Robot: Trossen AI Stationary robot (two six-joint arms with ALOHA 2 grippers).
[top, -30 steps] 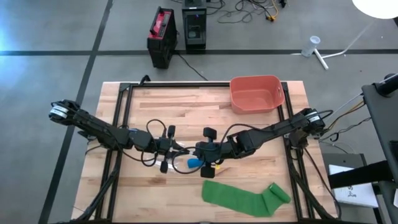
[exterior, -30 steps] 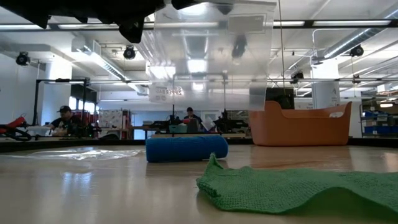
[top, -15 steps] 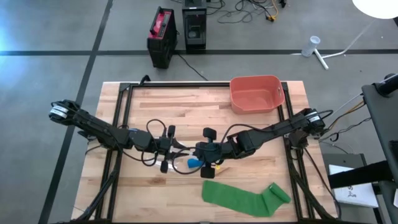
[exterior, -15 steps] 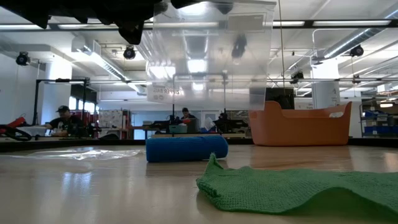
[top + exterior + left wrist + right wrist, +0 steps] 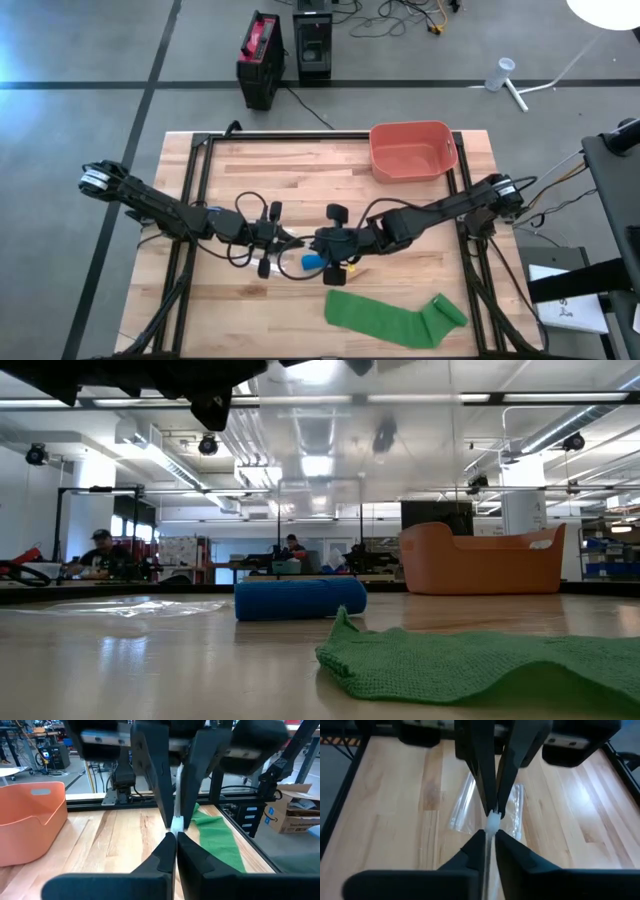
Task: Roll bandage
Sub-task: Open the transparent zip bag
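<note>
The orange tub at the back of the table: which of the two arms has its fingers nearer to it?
Right. The right gripper sits mid-table, below and left of the orange tub in the high view; the left gripper meets it there, slightly farther left.

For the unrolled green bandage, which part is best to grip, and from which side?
Probably the loose flat end of the green bandage, the one nearer the blue roll. In the low view its corner sticks up off the wooden table, giving fingers an edge to pinch from above. The opposite end looks bunched and thicker, a poorer start for rolling.
</note>
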